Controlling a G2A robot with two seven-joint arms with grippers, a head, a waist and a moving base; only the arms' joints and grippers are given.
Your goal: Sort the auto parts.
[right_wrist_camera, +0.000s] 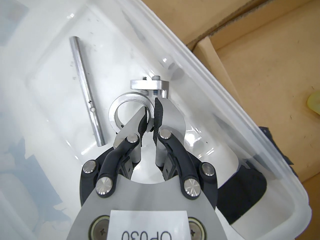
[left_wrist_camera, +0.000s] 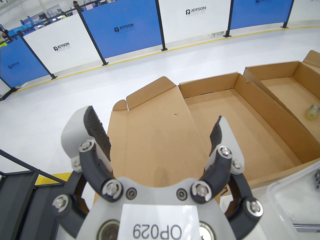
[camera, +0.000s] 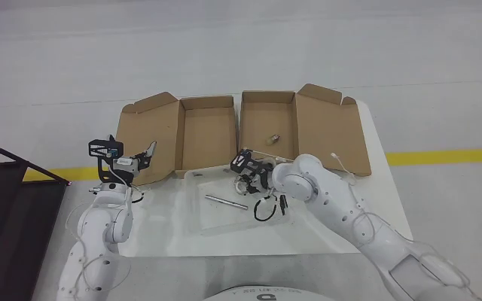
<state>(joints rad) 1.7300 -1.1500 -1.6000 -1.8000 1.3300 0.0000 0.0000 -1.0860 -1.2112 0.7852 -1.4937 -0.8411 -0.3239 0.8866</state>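
A white table (camera: 384,192) carries two open cardboard boxes (camera: 207,135) side by side, with a clear plastic tray (camera: 196,218) in front of them. The right arm bends low across the tray, and the right gripper (right_wrist_camera: 150,112) is nearly closed, pinching the wall of a bright metal collar (right_wrist_camera: 125,101): one finger (right_wrist_camera: 158,111) is outside the ring, the other inside. The collar sits near the tray's box-side rim, its bore facing the wrist and a flat lug on its far side. A slim steel rod (right_wrist_camera: 86,88) lies flat in the tray, and in the top view its long axis runs roughly left to right. The left gripper (left_wrist_camera: 156,116) hangs spread wide and empty over the left box's flap. A small pale plug (camera: 273,138) lies in the right box.
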